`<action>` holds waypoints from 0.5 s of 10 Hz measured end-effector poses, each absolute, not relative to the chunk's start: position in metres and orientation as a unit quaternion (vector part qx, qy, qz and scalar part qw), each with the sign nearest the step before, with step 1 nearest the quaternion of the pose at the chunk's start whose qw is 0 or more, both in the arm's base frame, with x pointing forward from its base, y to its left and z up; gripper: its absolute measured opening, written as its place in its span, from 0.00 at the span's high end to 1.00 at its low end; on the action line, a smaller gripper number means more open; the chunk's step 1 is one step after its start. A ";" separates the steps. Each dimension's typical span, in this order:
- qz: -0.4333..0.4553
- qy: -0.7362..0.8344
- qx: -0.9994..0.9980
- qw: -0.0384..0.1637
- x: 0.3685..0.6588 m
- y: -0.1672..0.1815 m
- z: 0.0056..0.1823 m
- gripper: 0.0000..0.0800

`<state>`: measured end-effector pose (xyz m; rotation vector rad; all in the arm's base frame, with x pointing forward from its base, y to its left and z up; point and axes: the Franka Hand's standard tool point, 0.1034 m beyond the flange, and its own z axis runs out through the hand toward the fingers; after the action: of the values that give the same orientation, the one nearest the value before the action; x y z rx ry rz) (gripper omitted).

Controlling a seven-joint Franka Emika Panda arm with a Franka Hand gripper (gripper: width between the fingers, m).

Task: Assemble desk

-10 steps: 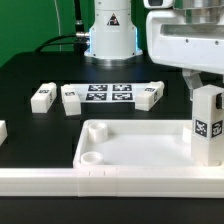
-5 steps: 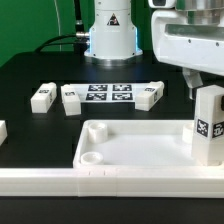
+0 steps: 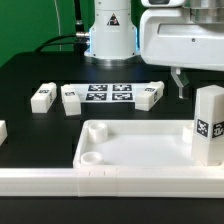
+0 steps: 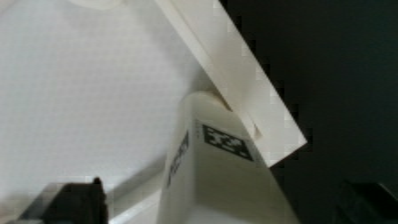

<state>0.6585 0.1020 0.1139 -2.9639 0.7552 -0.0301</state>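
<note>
My gripper (image 3: 198, 80) hangs just above the upright leg (image 3: 207, 125), jaws wide and holding nothing. The exterior view shows one dark finger (image 3: 178, 85). It sits beside the leg's top, on the exterior view's left, with a gap between them. The other finger is lost past the frame's edge.

The leg stands on its own at the end of the tabletop (image 3: 130, 135) on the exterior view's right, tag towards the camera. I cannot tell whether it sits in a corner socket. In my wrist view it lies close along the tabletop's rim (image 4: 231, 70).

Behind the tabletop, on the black table (image 3: 30, 70), two loose legs (image 3: 42, 97) lie just beside the marker board (image 3: 108, 93) on the exterior view's left. A third leg (image 3: 150, 95) lies at the board's other end. A rail (image 3: 60, 182) runs along the tabletop's near side
</note>
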 end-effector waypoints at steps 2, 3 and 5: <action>-0.013 0.172 -0.984 0.041 0.659 0.101 0.114 0.19; -0.014 0.155 -0.987 0.040 0.659 0.101 0.114 0.19; -0.017 0.079 -0.996 0.037 0.659 0.100 0.114 0.19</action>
<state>0.6588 0.1004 0.1138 -3.0573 0.2439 -0.0529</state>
